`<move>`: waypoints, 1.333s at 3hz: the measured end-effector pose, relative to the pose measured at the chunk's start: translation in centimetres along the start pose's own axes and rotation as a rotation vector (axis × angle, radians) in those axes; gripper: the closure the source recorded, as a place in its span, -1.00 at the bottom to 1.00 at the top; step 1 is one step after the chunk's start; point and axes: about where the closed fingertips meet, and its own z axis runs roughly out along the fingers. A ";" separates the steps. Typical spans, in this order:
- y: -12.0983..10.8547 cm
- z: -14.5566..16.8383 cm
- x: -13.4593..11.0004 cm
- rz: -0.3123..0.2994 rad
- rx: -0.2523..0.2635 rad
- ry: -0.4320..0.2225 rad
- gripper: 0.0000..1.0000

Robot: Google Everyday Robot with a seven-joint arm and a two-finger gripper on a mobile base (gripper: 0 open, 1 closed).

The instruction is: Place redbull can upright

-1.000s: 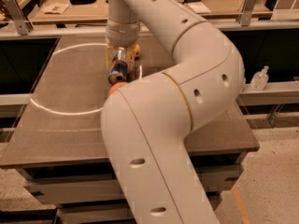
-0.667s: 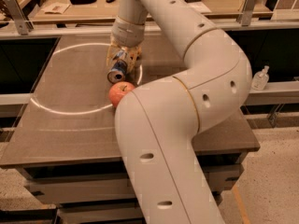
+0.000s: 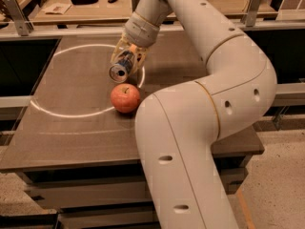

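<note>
The redbull can [image 3: 121,67] is blue and silver and tilted, its silver top facing the camera. My gripper [image 3: 127,61] is shut on the can and holds it just above the brown table [image 3: 71,123], a little behind a red apple [image 3: 125,98]. The can is apart from the apple. My white arm [image 3: 200,80] arches from the lower right up over the table and hides part of its right side.
A white ring mark [image 3: 52,109] runs across the table top around the apple. Another work surface [image 3: 86,8] with small items stands behind. The table's front edge is near the bottom, floor [image 3: 276,175] to the right.
The arm has swung right, uncovering the apple. The gripper still holds the can, which has shifted slightly and now points its top more toward the camera.
</note>
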 end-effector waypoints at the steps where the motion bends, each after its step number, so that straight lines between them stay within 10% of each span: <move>1: -0.3 -0.7 -1.8 0.050 0.047 -0.044 1.00; 4: 0.1 0.6 -2.5 0.177 0.197 -0.170 1.00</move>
